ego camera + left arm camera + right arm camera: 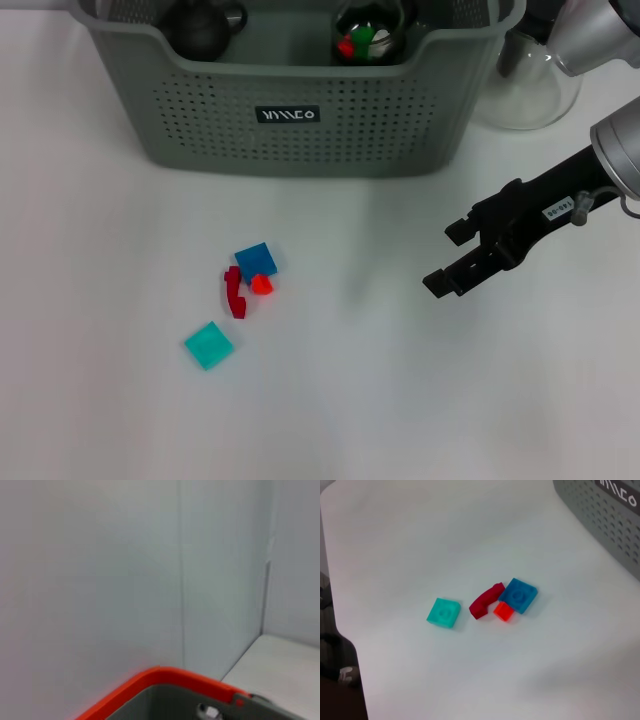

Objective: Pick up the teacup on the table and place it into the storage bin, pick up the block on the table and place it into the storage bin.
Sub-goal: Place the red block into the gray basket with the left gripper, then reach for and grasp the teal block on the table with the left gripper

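hovering low over the table, the right gripper (pixel 458 257) has its fingers spread with nothing between them, pointed toward the blocks: blue block (pixel 256 261), small orange one (pixel 262 285), red curved piece (pixel 234 292) and teal block (pixel 209 345). bin (pixel 300 130) sits behind, a cup (pixel 364 38) seemingly inside already. left arm is out of sight.

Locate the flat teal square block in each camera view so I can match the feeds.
Head view: the flat teal square block lies on the white table, apart from and nearer the robot than the curved dark red block.
Left wrist view: not in it.
Right wrist view: the same block lies beside the dark red one.
Shared landmark: the grey-green perforated storage bin with its black label.
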`<state>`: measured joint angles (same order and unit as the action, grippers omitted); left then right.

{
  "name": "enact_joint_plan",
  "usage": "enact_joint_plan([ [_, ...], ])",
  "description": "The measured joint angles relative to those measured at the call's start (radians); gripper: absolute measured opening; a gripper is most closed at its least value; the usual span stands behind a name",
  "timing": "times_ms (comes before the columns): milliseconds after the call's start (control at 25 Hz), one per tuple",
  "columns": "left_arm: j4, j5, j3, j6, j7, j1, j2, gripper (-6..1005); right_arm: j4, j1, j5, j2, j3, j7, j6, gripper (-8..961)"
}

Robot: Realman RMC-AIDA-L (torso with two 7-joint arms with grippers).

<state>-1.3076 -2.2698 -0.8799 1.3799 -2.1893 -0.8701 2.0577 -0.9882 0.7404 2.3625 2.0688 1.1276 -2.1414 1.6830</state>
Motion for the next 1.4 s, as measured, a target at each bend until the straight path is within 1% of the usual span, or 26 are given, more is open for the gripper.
enact_joint_plan([
  [80, 0.084, -0.043, -0.052, -0.081, -0.017, -0.045, -0.001, 436, 0.000, -0.001, 0.000, -0.001, 0.001, 0.001, 0.000, 948],
  [200, 0.189, -0.081, -0.088, -0.168, -0.021, -0.100, 0.007, 439, 0.000, 0.000, 0.000, -0.001, 0.002, 0.001, 0.000, 948],
  [400, 0.300, -0.102, -0.135, -0.289, -0.022, -0.145, 0.025, 444, 0.003, 0.003, 0.000, 0.001, 0.008, 0.006, -0.007, 948],
  [480, 0.323, -0.103, -0.157, -0.333, -0.022, -0.150, 0.036, 446, 0.007, 0.004, 0.000, 0.003, 0.008, 0.011, -0.009, 948],
  [600, 0.326, -0.104, -0.167, -0.387, -0.017, -0.146, 0.053, 449, 0.008, 0.004, 0.000, 0.005, 0.008, 0.012, -0.009, 948],
  [680, 0.329, -0.108, -0.168, -0.414, -0.012, -0.142, 0.059, 451, 0.005, 0.004, 0.000, 0.006, 0.008, 0.012, -0.010, 948],
  [960, 0.343, -0.114, -0.169, -0.422, -0.019, -0.144, 0.054, 458, 0.004, 0.004, 0.001, 0.009, 0.007, 0.017, -0.013, 948],
  [1040, 0.341, -0.114, -0.163, -0.419, -0.023, -0.142, 0.049, 585, 0.003, 0.005, 0.001, 0.009, 0.007, 0.017, -0.013, 948],
  [1080, 0.341, -0.115, -0.160, -0.416, -0.027, -0.139, 0.043, 649, 0.003, 0.005, 0.001, 0.009, 0.007, 0.017, -0.013, 948],
  [1200, 0.334, -0.115, -0.157, -0.410, -0.034, -0.125, 0.033, 785, 0.004, 0.005, 0.001, 0.010, 0.007, 0.020, -0.014, 948],
  [1280, 0.293, -0.111, -0.148, -0.381, -0.043, -0.103, 0.028, 875, 0.007, 0.006, 0.002, 0.010, 0.005, 0.024, -0.015, 948],
  [1320, 0.265, -0.109, -0.141, -0.359, -0.047, -0.090, 0.027, 875, 0.009, 0.005, 0.002, 0.010, 0.003, 0.025, -0.015, 948],
  [1400, 0.157, -0.100, -0.105, -0.249, -0.055, -0.044, 0.028, 876, 0.010, 0.004, 0.002, 0.010, 0.002, 0.026, -0.015, 948],
])
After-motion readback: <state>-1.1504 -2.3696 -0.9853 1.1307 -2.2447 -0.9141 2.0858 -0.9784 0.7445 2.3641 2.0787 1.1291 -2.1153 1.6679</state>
